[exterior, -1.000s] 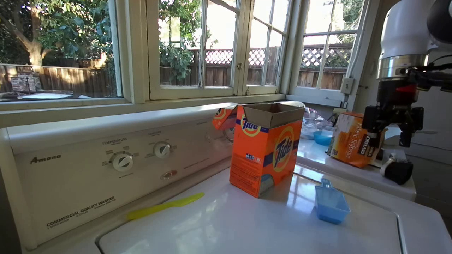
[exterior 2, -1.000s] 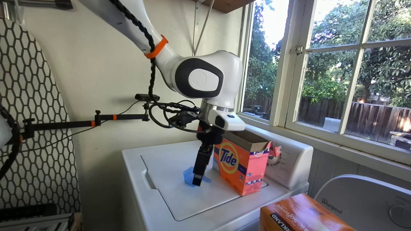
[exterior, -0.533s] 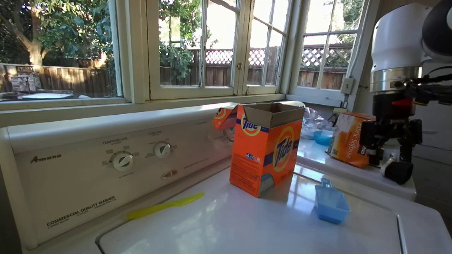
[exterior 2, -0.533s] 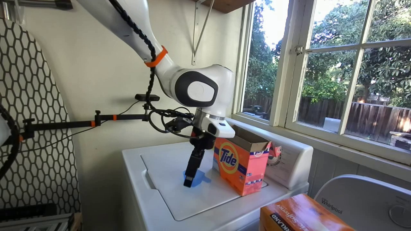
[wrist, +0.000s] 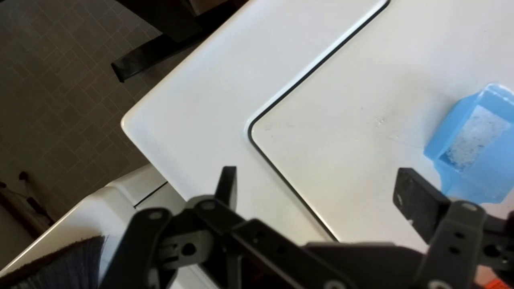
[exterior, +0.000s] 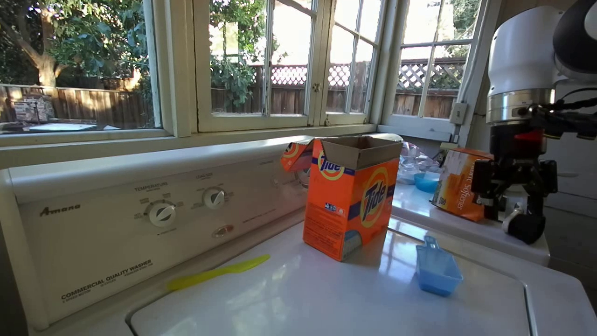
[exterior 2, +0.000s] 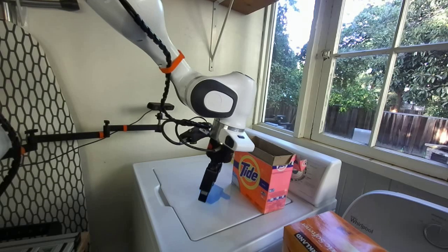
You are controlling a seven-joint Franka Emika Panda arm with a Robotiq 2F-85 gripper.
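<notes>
A: See the angular blue plastic scoop [wrist: 488, 172] just outside the wide-spread, empty gripper [wrist: 321, 192]. How best to work so close?

B: Probably slowly, with the nearer fingertip [wrist: 419, 202] off the sloping walls to avoid spilling grainy white powder [wrist: 478, 134].

A: And farther out?

B: Past the scoop from the gripper, note the flap-topped cardboard Tide box [exterior 2: 264, 180], then a smooth yellow knife-shaped utensil [exterior: 219, 273]. Under the scoop, find glossy washer lid [wrist: 341, 160]; across the gripper, a dark-bristled brush [wrist: 60, 265].
</notes>
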